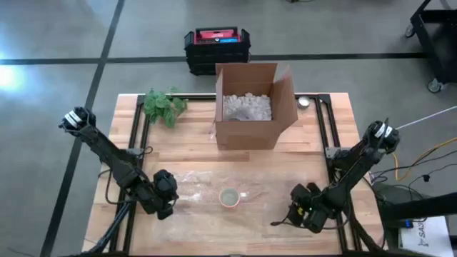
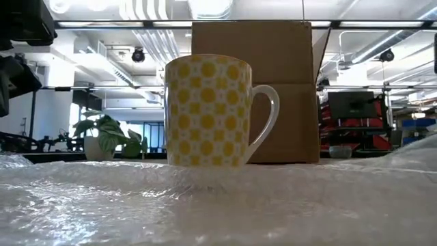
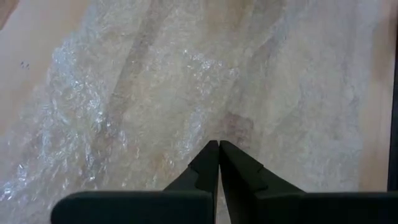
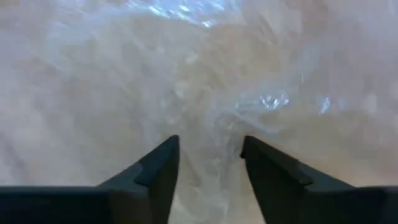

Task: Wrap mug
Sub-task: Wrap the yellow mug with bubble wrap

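Mug [image 1: 229, 197] on bubble wrap [image 1: 193, 187], not wrapped yet; left gripper [image 3: 218, 147] at nine o'clock pinched closed, right gripper [image 4: 210, 151] at three o'clock spread apart.

This is an industrial lab or workshop hall. A polished concrete floor [image 1: 50, 43] with dark taped lines surrounds the wooden workbench [image 1: 193, 143]; at twelve o'clock sits a black tool case [image 1: 217, 47]. Exposed ceiling pipes [image 2: 153, 34] and equipment racks [image 2: 355, 123] fill the background.
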You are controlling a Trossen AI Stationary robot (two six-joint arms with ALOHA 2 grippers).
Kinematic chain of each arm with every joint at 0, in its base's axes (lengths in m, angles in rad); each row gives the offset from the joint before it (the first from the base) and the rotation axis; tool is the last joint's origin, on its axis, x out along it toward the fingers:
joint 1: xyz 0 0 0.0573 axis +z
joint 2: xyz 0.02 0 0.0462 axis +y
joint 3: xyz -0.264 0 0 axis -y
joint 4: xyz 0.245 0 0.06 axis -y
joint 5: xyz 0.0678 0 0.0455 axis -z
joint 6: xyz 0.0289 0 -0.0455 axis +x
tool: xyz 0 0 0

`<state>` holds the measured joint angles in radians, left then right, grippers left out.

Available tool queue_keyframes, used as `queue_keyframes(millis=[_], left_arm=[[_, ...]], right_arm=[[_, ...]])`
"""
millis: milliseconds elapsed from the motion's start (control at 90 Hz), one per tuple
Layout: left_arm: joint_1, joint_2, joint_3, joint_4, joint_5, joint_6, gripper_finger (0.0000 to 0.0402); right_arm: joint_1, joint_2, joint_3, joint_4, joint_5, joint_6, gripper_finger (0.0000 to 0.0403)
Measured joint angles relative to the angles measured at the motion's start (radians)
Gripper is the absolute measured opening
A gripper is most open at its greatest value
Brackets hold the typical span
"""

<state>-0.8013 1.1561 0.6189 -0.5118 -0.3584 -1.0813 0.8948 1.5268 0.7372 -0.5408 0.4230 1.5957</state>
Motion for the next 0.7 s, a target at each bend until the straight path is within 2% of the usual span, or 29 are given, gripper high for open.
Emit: queue_keyframes(millis=[167, 278, 367, 578, 700], left_arm=[[0.000, 0.000, 0.000, 0.006, -0.001, 0.000, 0.0000], [0.000, 0.000, 0.000, 0.006, -0.021, 0.000, 0.0000], [0.001, 0.000, 0.000, 0.016, -0.026, 0.000, 0.0000], [0.001, 0.000, 0.000, 0.059, -0.071, 0.002, 0.0000], [0.001, 0.000, 0.000, 0.080, -0.089, 0.022, 0.0000]], right_arm=[[-0.022, 0.000, 0.000, 0.081, 0.139, -0.092, 0.0017], [-0.039, -0.002, 0.011, 0.199, 0.317, -0.246, 0.0014], [-0.069, -0.004, 0.034, 0.320, 0.407, -0.424, 0.0015], [-0.189, 0.005, 0.085, 0.723, 0.413, -0.973, 0.0003], [-0.255, 0.013, 0.124, 0.814, 0.345, -1.166, 0.0001]])
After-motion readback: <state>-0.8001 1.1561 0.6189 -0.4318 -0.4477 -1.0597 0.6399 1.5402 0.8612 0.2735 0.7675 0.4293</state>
